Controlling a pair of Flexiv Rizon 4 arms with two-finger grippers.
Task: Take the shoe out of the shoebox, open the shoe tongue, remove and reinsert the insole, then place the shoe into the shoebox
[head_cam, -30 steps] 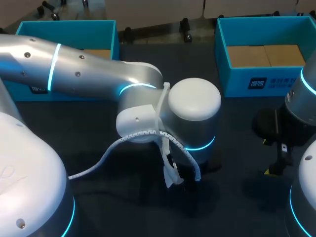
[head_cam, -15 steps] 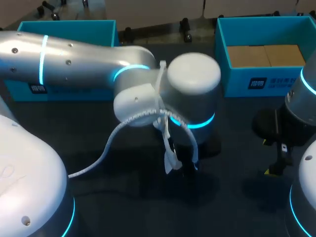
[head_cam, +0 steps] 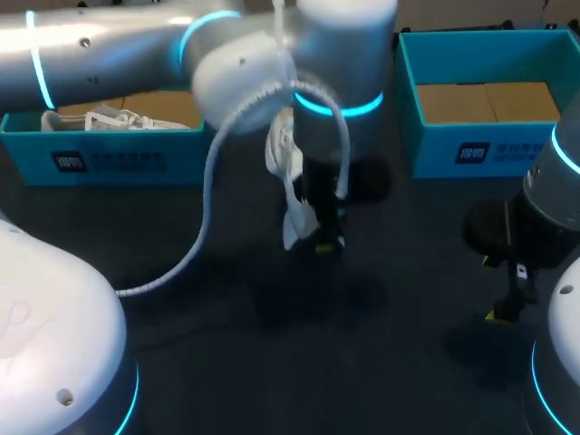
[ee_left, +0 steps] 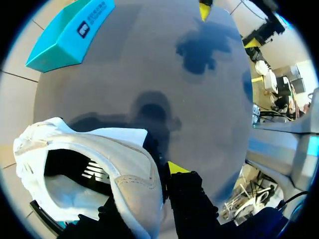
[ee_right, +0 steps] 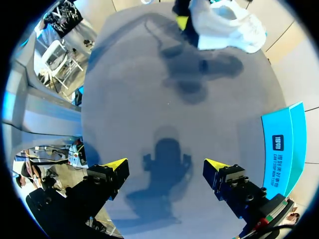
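Dark table (head_cam: 272,362), crossed from 9 o'clock toward centre by left arm (head_cam: 136,45). Teal shoebox (head_cam: 109,159) at 10 o'clock, holding second white shoe (head_cam: 118,120), seen in head view only; second teal shoebox (head_cam: 471,145) at 2 o'clock. White shoe (head_cam: 292,195) hanging above table centre, side wall pinched in left gripper (head_cam: 324,237); open mouth shown by both wrist views. Right gripper (ee_right: 166,167) at 4 o'clock, fingers spread wide over bare table.

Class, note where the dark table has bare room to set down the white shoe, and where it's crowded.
Bare: the dark table between the white shoe hanging from the left gripper and the open right gripper. Crowded: the back, by both teal cardboard boxes.
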